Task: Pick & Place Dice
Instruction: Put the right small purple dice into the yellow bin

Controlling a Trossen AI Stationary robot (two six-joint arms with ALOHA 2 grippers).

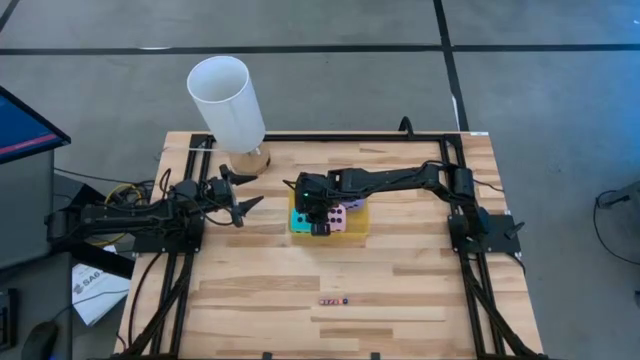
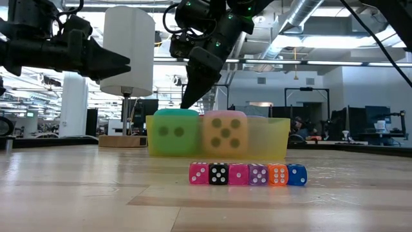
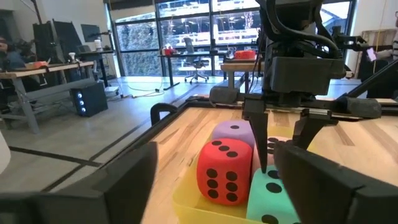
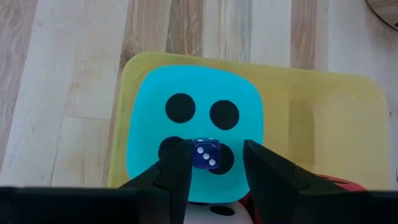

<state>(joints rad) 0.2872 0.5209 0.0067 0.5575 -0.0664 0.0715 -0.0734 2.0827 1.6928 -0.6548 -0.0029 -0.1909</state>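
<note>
From above, the right gripper (image 1: 319, 222) hangs over the yellow tray (image 1: 358, 232) at mid-table, where the cyan die (image 1: 299, 219) and the pink die (image 1: 338, 218) sit side by side. The left gripper (image 1: 243, 203) waits well apart, near the white cylinder (image 1: 226, 103), its fingers spread apart and empty. A row of tiny dice (image 1: 334, 301) lies nearer the front edge.

At table height, the right gripper (image 2: 193, 96) points down at the cyan die (image 2: 176, 131) — green-looking through the tray wall (image 2: 270, 138) — with the pink die (image 2: 224, 133) just beside it and the tiny dice (image 2: 247, 174) lined up in front.

The left wrist camera adds the red die (image 3: 225, 171) and the purple die (image 3: 235, 133), both in the tray (image 3: 186, 202) beside the cyan die (image 3: 272, 195).

The right wrist camera shows the detail: the narrow fingers (image 4: 177, 171) stand part open around a small blue die (image 4: 205, 154) directly over the cyan die (image 4: 193, 127).

All four big dice appear already placed. To do this step well, I would keep the fingers square to the small die so it does not roll off, then lift straight up — clear of the tray rim.
</note>
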